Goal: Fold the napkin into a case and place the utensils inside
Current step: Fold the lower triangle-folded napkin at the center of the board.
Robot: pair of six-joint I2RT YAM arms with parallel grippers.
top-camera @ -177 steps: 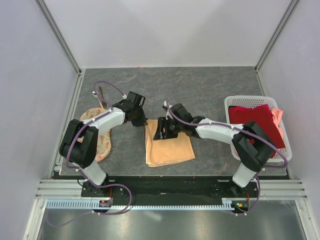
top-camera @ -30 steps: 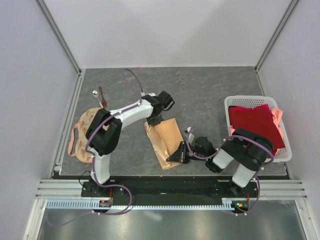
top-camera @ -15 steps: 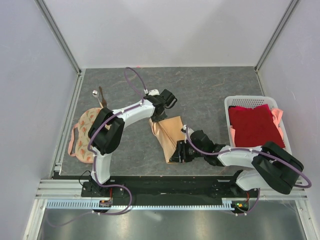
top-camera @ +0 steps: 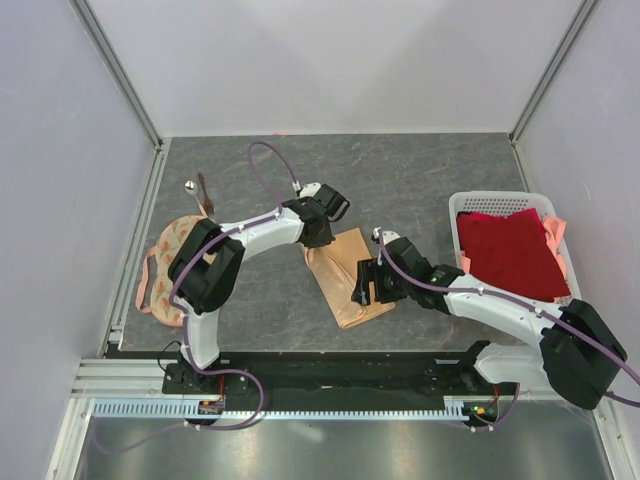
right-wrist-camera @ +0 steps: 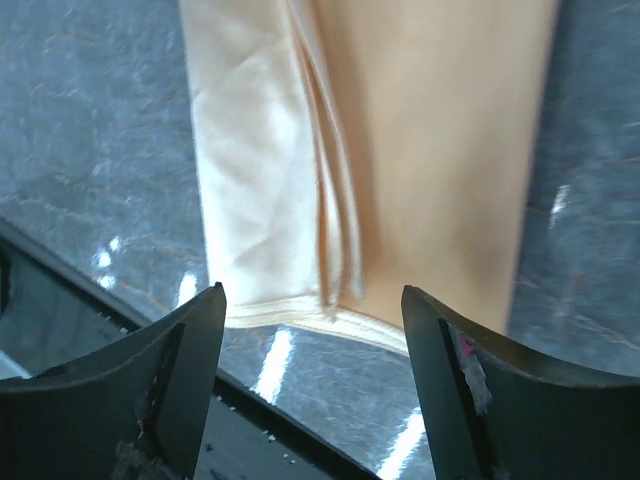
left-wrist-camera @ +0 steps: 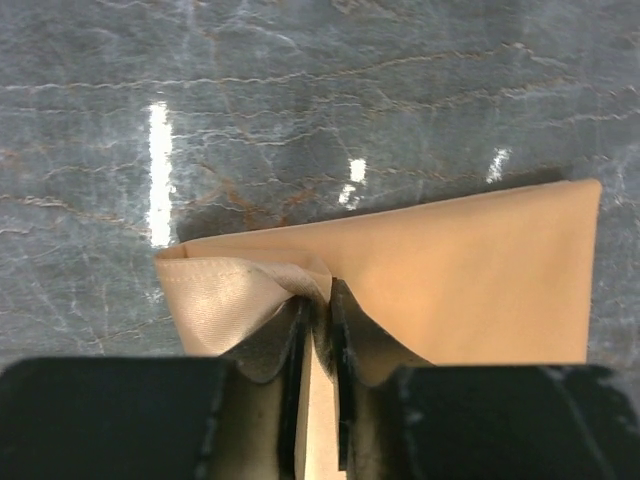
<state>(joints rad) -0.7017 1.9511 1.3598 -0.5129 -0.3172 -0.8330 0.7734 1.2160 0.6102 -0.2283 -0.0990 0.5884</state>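
Where walls (top-camera: 330,70) enclose grey table (top-camera: 430,175), napkin (top-camera: 335,280) seemingly folded

Open table (top-camera: 420,170) behind napkin (top-camera: 340,272); basket (top-camera: 497,196) walls off right

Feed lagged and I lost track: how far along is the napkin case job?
Done: the napkin lies folded into a narrow oblong. In hand: the left gripper pinches its far corner; the right gripper hovers open over it. Left: spoon and brown stick lie far left, not inserted.
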